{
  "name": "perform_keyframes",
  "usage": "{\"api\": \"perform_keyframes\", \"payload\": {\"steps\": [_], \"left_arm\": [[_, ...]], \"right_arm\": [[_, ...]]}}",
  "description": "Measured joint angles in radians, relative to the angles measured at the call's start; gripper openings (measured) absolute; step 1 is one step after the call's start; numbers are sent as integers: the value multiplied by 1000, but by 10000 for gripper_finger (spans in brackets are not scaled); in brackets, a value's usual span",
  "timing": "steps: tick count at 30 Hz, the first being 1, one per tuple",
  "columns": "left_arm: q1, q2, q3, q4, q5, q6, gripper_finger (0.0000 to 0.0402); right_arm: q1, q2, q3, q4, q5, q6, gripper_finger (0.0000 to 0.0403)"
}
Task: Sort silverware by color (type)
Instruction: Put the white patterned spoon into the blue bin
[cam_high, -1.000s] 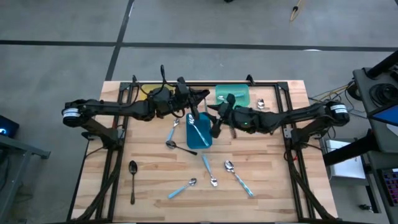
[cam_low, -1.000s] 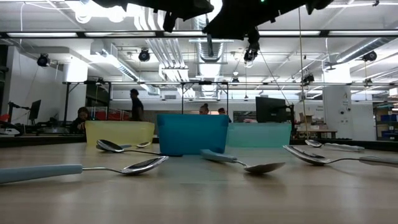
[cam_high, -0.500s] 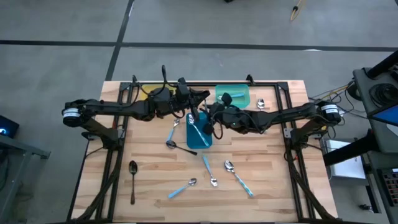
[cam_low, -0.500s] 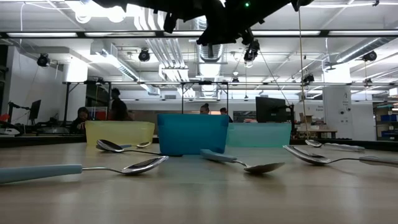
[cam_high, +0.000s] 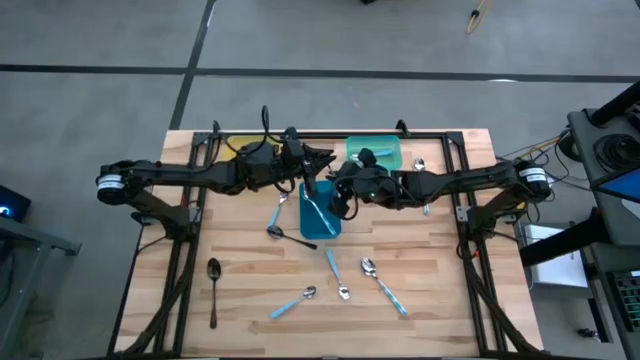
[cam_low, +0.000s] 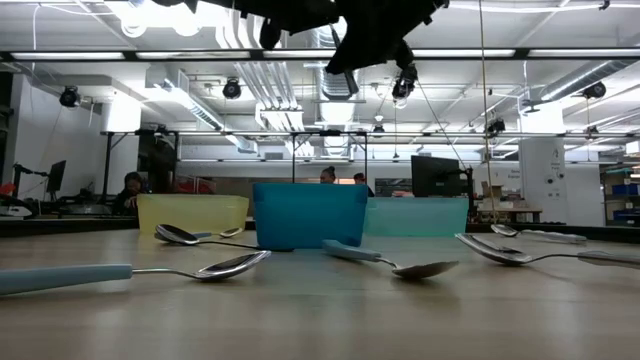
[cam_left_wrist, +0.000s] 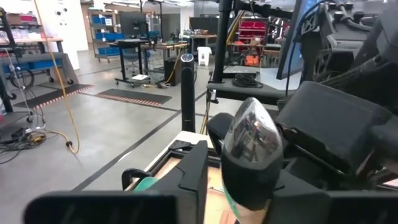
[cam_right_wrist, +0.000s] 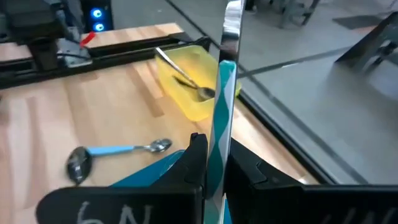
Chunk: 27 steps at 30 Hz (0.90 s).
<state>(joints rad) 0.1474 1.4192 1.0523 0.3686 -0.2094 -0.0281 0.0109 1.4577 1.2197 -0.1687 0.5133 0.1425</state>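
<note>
Your right gripper is clamped on a blue-handled shiny steel spoon; left gripper opens around its bowl above the blue plastic tray.

Spoons scattered, one upright.

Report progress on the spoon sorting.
Done: a blue-handled spoon lies in the blue tray, and a spoon lies in the yellow tray. In hand: the right gripper clamps a second blue-handled spoon above the blue tray, with the left gripper beside it. Left: loose spoons on the table, including a black spoon.
</note>
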Motion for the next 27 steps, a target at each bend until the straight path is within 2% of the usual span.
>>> {"api": "perform_keyframes", "payload": {"steps": [8,13,20,27], "left_arm": [[1,-115,0,-161,15,73,141],[1,-190,0,-270,14,137,177],[1,-301,0,-377,9,185,190],[1,-393,-39,-411,8,203,188]], "right_arm": [[-23,1,93,-170,-148,79,19],[-43,2,132,-216,-233,139,19],[-63,23,149,-230,-310,215,18],[-89,142,227,-278,-441,260,18]]}}
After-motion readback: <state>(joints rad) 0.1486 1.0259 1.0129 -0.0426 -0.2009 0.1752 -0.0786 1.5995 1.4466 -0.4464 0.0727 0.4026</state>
